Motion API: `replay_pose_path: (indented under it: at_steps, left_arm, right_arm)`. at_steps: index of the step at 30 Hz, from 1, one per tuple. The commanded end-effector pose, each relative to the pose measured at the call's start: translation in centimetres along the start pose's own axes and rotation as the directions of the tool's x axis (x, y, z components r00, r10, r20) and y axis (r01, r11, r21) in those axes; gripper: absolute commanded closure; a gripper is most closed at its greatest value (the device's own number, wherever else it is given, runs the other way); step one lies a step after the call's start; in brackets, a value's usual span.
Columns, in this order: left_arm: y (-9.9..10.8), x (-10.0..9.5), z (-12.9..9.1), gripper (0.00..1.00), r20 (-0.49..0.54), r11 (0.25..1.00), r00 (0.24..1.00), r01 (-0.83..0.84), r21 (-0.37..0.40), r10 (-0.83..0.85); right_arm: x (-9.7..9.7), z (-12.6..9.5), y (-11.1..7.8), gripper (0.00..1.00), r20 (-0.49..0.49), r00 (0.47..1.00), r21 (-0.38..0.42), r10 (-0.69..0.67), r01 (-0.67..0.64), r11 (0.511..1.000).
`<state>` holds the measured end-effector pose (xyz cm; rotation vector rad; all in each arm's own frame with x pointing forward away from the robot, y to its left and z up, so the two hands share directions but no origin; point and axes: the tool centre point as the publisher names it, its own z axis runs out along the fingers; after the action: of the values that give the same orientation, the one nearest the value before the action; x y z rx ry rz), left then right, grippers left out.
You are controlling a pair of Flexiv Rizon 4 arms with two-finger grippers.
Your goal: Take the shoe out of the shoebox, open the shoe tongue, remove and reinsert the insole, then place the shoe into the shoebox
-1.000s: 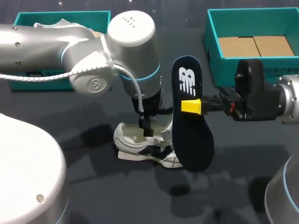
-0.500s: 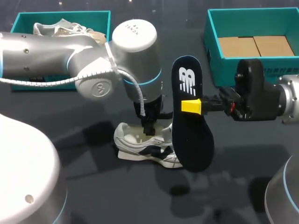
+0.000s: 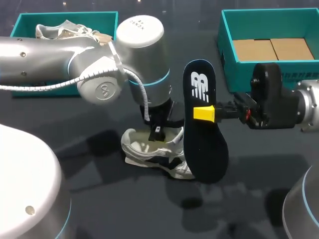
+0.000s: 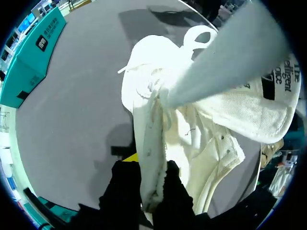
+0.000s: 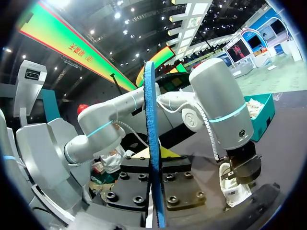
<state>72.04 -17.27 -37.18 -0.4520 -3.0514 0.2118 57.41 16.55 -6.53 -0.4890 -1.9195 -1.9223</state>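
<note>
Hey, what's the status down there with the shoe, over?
Left gripper shut on white sneaker, pinching its upper. Right gripper shut on navy insole, upright, outside the shoe. Left gripper at the shoe's opening may crowd reinsertion.

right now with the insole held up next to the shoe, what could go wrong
1. The right tool pinches the insole only at one edge near its middle, so it may pivot or slip when pushed into the shoe.
2. The left tool grips just a thin fold of the shoe's upper. That fold could slip out, letting the opening close before the insole goes in.
</note>
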Motion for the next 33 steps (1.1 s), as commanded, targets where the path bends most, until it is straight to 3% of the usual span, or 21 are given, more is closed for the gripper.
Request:
replay_pose_path:
  at_steps: [1, 4, 5, 6, 18, 21, 25, 26, 27, 28, 33]
  left_arm:
    - [0.2, 0.7, -2.4, 1.00, -0.018, 0.996, 0.996, -0.090, 0.010, 0.090]
    - [0.0, 0.8, -3.7, 1.00, -0.043, 0.967, 0.966, -0.255, 0.002, 0.255]
    - [0.0, 1.0, -4.0, 1.00, -0.008, 0.958, 0.958, -0.287, -0.007, 0.287]
    - [0.0, 1.0, -4.2, 1.00, 0.051, 0.972, 0.970, -0.236, -0.013, 0.236]
    - [0.0, 1.0, -4.2, 1.00, 0.051, 0.972, 0.970, -0.236, -0.013, 0.236]
    - [0.5, 0.5, -5.7, 1.00, 0.007, 0.910, 0.911, -0.413, 0.036, 0.413]
    - [0.3, 0.5, -7.0, 1.00, -0.010, 0.837, 0.837, -0.547, 0.001, 0.547]
    - [0.2, 0.6, -7.4, 1.00, -0.018, 0.784, 0.784, -0.620, 0.015, 0.620]
    - [0.2, 0.9, -8.0, 1.00, 0.005, 0.733, 0.733, -0.680, -0.033, 0.680]
    - [0.2, 1.1, -8.3, 1.00, 0.080, 0.758, 0.756, -0.636, -0.145, 0.649]
    - [0.2, 1.1, -8.3, 1.00, 0.080, 0.758, 0.756, -0.636, -0.145, 0.649]
  right_arm:
    - [0.1, 0.1, -0.1, 1.00, 0.003, 1.000, -0.001, 0.000, 0.000, 1.000]
    - [0.1, 0.1, -0.1, 1.00, 0.003, 1.000, -0.001, 0.000, 0.000, 1.000]
    - [0.1, 0.1, -0.1, 1.00, 0.003, 1.000, -0.001, 0.000, 0.000, 1.000]
    - [0.1, 0.1, -0.1, 1.00, 0.003, 1.000, -0.001, 0.000, 0.000, 1.000]
    - [0.1, 0.1, -0.1, 1.00, 0.003, 1.000, -0.001, 0.000, 0.000, 1.000]
    - [0.1, 0.1, -0.1, 1.00, 0.003, 1.000, -0.001, 0.000, 0.000, 1.000]
    - [0.1, 0.1, -0.1, 1.00, 0.003, 1.000, -0.001, 0.000, 0.000, 1.000]
    - [0.1, 0.1, -0.1, 1.00, 0.003, 1.000, -0.001, 0.000, 0.000, 1.000]
    - [0.1, 0.1, -0.1, 1.00, 0.003, 1.000, -0.001, 0.000, 0.000, 1.000]
    - [0.1, 0.1, -0.1, 1.00, 0.003, 1.000, -0.001, 0.000, 0.000, 1.000]
    - [0.1, 0.1, -0.1, 1.00, 0.003, 1.000, -0.001, 0.000, 0.000, 1.000]
